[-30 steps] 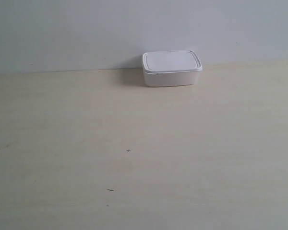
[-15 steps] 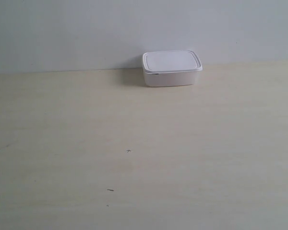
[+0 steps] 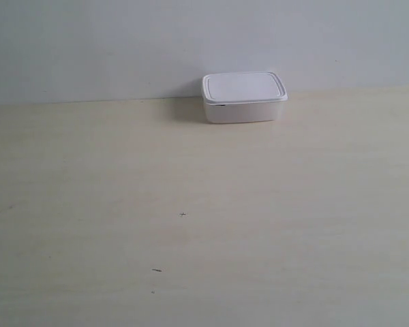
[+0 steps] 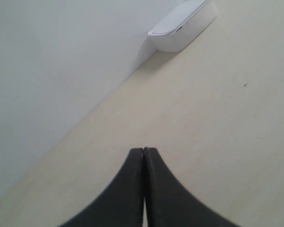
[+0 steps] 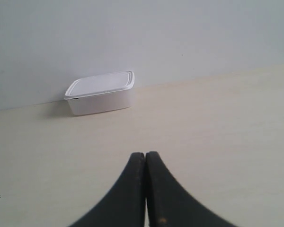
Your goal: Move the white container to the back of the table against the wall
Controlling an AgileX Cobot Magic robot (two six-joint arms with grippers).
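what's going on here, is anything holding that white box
Nothing is handling the white box right now. It sits with its lid on at the back of the table, right up by the wall, so the move looks done. The left gripper and the right gripper are both shut, empty and well away from it. Neither arm shows in the exterior view.

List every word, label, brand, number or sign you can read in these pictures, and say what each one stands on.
There is no readable text in any view.
The white container: lid and sides are plain, with no label or brand visible.
The wall: unmarked.
The table: only tiny dark marks, one of them a small cross; none is lettering.
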